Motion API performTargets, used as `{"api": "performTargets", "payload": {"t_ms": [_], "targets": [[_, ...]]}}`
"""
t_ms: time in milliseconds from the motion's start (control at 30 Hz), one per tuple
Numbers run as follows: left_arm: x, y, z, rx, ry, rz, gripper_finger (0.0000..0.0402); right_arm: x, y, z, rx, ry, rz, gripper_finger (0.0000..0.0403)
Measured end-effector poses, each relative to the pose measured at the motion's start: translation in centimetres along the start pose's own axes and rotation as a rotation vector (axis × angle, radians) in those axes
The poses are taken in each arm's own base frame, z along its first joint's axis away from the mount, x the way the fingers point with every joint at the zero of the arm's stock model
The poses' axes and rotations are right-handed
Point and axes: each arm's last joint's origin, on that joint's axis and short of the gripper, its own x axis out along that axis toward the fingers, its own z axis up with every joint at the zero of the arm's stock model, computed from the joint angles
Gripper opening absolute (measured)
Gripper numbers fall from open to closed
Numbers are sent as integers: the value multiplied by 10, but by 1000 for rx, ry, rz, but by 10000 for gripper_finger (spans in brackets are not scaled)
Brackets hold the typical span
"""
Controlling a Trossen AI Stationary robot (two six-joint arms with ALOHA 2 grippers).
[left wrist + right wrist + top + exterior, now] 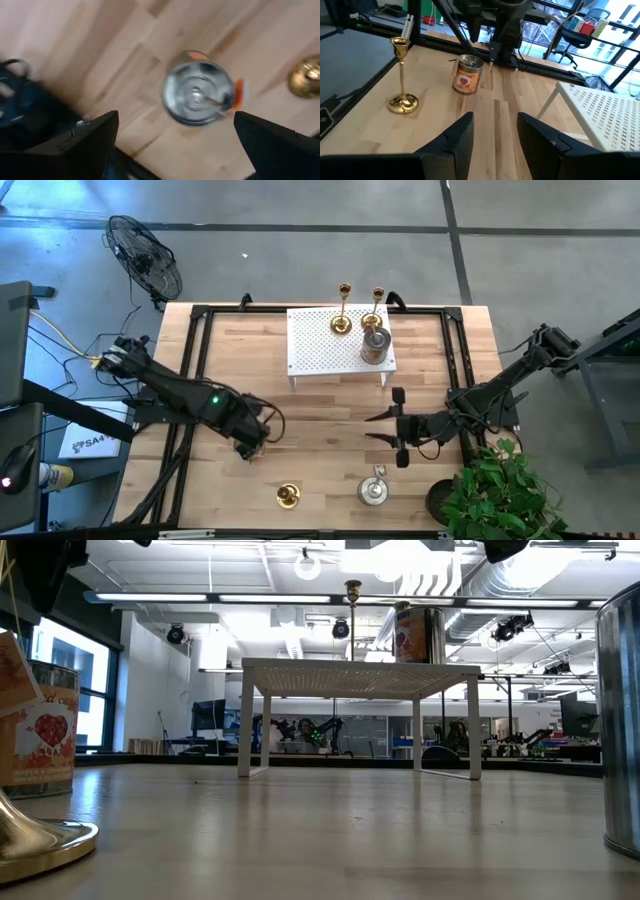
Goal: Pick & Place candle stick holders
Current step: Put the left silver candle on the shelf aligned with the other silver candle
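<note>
My left gripper (pixel 252 446) is open and points down over a squat silvery tin can (pixel 198 94) with an orange label. The can stands on the table left of centre, between the fingers in the left wrist view, and I see no touch. It also shows in the right wrist view (pixel 467 74). My right gripper (pixel 396 426) is open and empty at the table's middle right. A gold candlestick (pixel 288 496) and another silvery tin can stand near the front edge. Two gold candlesticks (pixel 344 308) (pixel 376 308) and a third tin can stand on the white rack.
The white perforated rack (pixel 340 340) stands on its legs at the table's far middle. A black frame (pixel 196 360) runs along the table's sides. A potted plant (pixel 495 495) stands off the front right corner, and a fan (pixel 145 255) beyond the far left corner.
</note>
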Motion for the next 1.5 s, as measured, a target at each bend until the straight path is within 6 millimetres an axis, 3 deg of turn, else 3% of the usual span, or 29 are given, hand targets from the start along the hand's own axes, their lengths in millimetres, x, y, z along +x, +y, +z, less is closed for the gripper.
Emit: {"api": "performTargets", "payload": {"t_ms": [433,1100,1500], "targets": [[6,-8,2,-59,-68,-47,388,0,0,0,21,-2,11,145],[61,-43,4,18,114,109,388,0,2,0,42,4,57,146],[80,-46,4,47,126,146,388,0,2,0,69,3,66,146]]}}
